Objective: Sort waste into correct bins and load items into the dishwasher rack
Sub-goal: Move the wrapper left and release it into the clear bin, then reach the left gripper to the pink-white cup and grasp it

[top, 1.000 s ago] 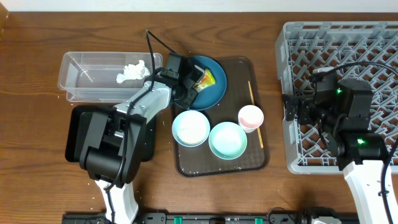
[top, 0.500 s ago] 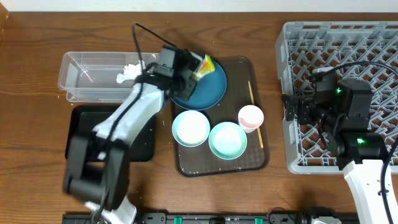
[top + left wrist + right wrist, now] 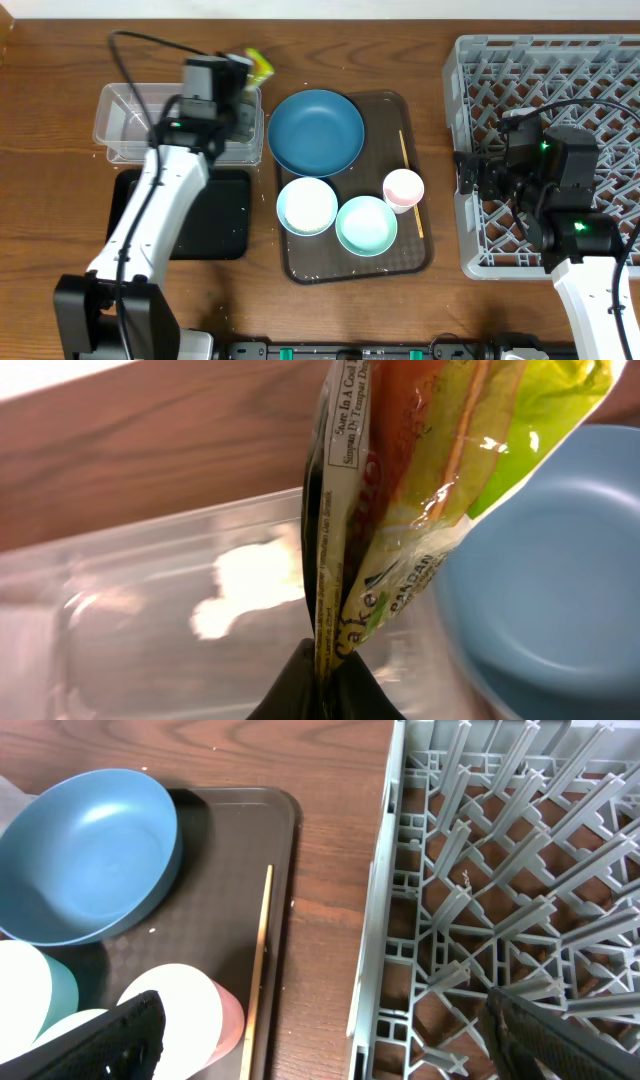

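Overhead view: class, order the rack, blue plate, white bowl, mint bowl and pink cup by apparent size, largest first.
1. rack
2. blue plate
3. white bowl and mint bowl: they look about equal
4. pink cup

White arm links [image 3: 158,205], black joints [image 3: 562,165], black cables [image 3: 130,42], green lights [image 3: 545,147]

At centre a serving tray [image 3: 312,262], plate [image 3: 315,132] at its back left, bowl [image 3: 306,205] and second bowl [image 3: 366,225] in front, cup [image 3: 403,188] to their right, chopstick [image 3: 405,150] along the right edge, rack [image 3: 560,70] far right, tub [image 3: 125,125] back left, shallow tray [image 3: 215,230] before it, wrapper [image 3: 258,66] above the tub's right end.
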Action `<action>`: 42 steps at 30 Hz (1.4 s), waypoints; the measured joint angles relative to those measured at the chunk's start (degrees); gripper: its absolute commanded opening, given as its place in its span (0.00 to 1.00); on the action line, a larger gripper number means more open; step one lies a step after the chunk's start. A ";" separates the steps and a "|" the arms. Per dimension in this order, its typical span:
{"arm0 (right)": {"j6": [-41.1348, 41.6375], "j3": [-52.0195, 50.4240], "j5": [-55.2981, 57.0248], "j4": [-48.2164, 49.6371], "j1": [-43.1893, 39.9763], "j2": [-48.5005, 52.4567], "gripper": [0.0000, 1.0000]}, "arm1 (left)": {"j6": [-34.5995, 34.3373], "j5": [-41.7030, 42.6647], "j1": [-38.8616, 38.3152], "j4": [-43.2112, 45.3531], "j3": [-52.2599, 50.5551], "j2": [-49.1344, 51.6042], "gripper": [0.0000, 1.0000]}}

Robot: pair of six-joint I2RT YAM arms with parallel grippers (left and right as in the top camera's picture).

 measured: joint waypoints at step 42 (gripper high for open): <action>0.00 0.00 0.00 0.00 0.00 0.00 0.99 | -13.75 9.49 -20.09 -8.83 0.00 -1.29 0.76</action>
